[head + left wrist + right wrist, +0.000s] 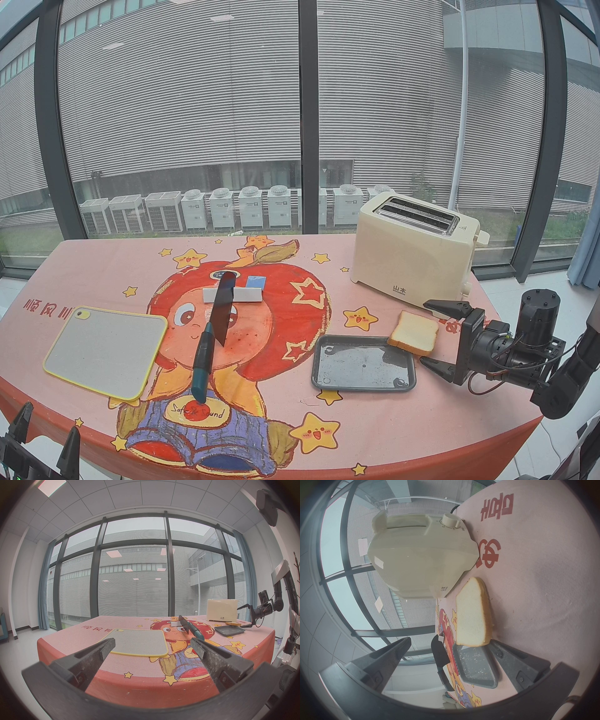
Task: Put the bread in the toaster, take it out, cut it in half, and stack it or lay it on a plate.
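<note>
Your bread lies flat on the table, at 6 o'clock from the toaster and 1 o'clock from the tray, with one corner over the tray's rim. Your right gripper sits at 3 o'clock from the bread, jaws spread wide and holding nothing, just beside the slice. The knife lies at 9 o'clock from the tray, with the cutting board at 9 o'clock beyond it. Your left gripper hangs off the table's 7 o'clock edge, jaws wide and empty.
</note>
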